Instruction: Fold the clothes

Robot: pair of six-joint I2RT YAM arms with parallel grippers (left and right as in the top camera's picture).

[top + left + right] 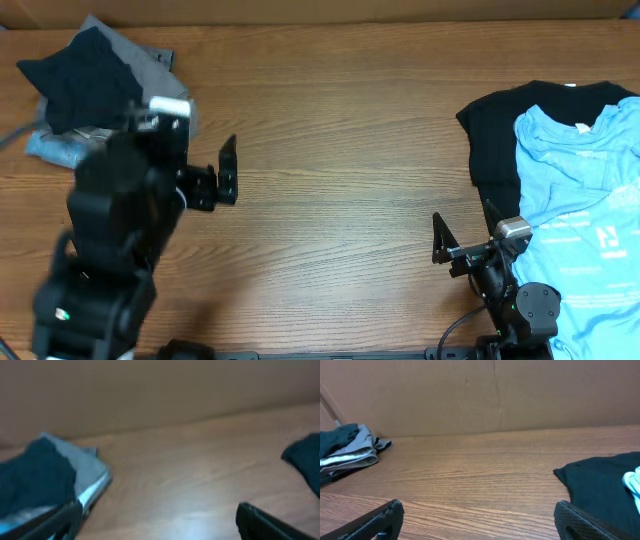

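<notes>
**Fingers Apart, Clothes at Both Desk Ends**

The left fingers [228,148] stand apart, empty, near the pile [85,80] of dark, grey and blue clothes at the far left of the desk [330,120]. The right fingers [440,240] stand apart, empty, just left of the light blue shirt [580,190] lying on the black shirt [495,130].

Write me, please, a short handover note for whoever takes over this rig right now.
Left gripper: open, empty, above the table beside the pile at far left.
Right gripper: open, empty, near the black shirt.
The pile: a dark garment on grey ones, bunched.
At right, a light blue shirt lies spread on the black shirt.
Done: possibly the pile. Left: fold both right-hand shirts.
</notes>
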